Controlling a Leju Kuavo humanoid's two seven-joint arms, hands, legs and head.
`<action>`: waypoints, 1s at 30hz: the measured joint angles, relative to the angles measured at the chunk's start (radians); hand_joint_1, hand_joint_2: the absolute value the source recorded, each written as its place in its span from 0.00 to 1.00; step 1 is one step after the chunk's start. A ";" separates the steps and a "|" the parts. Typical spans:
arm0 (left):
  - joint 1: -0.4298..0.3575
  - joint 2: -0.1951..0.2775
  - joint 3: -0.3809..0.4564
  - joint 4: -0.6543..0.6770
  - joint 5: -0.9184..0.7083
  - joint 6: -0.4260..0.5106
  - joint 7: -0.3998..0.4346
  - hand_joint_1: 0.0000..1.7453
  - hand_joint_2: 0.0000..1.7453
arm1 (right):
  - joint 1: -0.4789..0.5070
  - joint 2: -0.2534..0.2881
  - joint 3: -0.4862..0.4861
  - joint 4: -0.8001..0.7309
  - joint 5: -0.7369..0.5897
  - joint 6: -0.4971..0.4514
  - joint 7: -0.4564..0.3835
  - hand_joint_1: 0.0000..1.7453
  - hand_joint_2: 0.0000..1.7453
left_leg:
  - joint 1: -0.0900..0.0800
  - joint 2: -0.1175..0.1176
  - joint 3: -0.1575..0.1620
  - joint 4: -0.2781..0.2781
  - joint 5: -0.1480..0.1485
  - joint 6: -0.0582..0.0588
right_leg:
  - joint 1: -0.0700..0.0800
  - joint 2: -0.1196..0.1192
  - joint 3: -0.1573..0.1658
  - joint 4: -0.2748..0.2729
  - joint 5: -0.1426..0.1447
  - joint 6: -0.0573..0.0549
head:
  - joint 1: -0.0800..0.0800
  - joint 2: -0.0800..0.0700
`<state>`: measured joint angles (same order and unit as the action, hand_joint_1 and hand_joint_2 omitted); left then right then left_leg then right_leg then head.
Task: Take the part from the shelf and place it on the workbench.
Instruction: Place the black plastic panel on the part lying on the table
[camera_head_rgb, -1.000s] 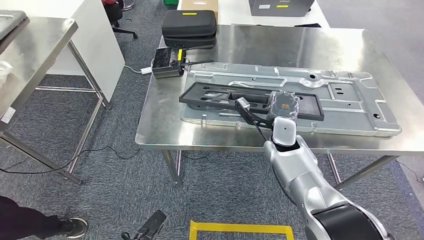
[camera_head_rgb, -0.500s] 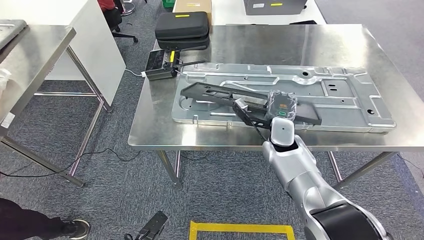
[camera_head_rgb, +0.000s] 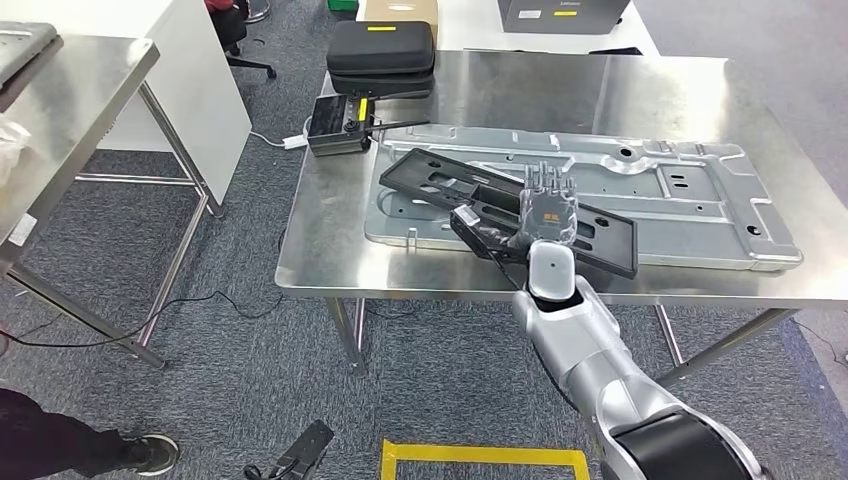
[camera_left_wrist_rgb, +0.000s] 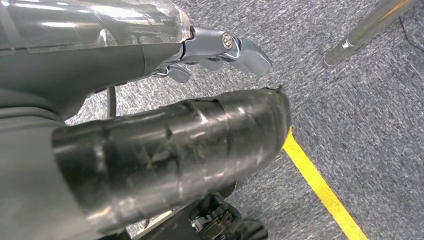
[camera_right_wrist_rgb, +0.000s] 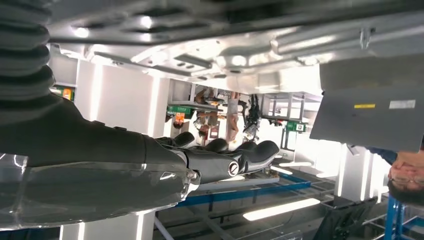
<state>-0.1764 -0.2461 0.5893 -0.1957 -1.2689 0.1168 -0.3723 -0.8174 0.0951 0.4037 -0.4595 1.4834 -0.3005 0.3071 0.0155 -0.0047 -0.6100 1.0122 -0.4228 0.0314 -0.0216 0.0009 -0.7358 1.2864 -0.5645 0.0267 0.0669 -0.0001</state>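
Fingers spread, the right hand (camera_head_rgb: 546, 215) held nothing above the black part (camera_head_rgb: 505, 208) on the table (camera_head_rgb: 330, 255); withdrawing straight up seemed safest.

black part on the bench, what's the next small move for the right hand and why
Probably draw the right hand straight back: its fingers are spread above the black part, which already lies across the silver panel on the workbench.

My head camera looks forward and down from high up onto the steel workbench (camera_head_rgb: 330, 250). My left wrist camera faces the grey carpet floor (camera_left_wrist_rgb: 380, 110) closely. My right wrist camera sits inverted just beside the silver stamped metal panel (camera_right_wrist_rgb: 225, 55), which the head view shares.
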 joint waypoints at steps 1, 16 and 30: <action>0.001 0.000 0.000 0.000 0.000 0.000 0.000 0.00 0.00 | 0.006 0.000 0.002 0.001 0.000 -0.003 0.000 0.00 0.00 | 0.000 0.000 0.000 0.001 0.000 0.000 | 0.000 0.000 -0.010 0.022 0.001 0.000 | 0.000 0.000; 0.007 0.001 -0.013 0.000 0.009 -0.007 -0.002 0.00 0.00 | 0.011 0.000 0.015 -0.005 -0.001 0.002 -0.042 0.00 0.00 | -0.001 -0.001 -0.126 0.284 -0.136 -0.050 | 0.003 0.000 0.123 -0.258 0.127 -0.051 | -0.002 0.000; 0.035 0.016 -0.005 0.000 0.101 0.042 -0.043 0.00 0.00 | -0.037 -0.096 0.104 -0.263 -0.245 0.395 -0.204 0.00 0.00 | -0.004 -0.001 0.008 -0.005 -0.001 0.004 | 0.006 0.003 0.013 -0.024 0.003 -0.001 | 0.000 0.000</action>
<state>-0.1411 -0.2305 0.5840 -0.1957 -1.1674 0.1587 -0.4150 -0.8548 -0.0006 0.5078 -0.7220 1.2385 0.0941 0.1036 0.0120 -0.0059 -0.6021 1.0074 -0.4243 0.0357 -0.0159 0.0038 -0.7224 1.2627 -0.5610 0.0260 0.0668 -0.0003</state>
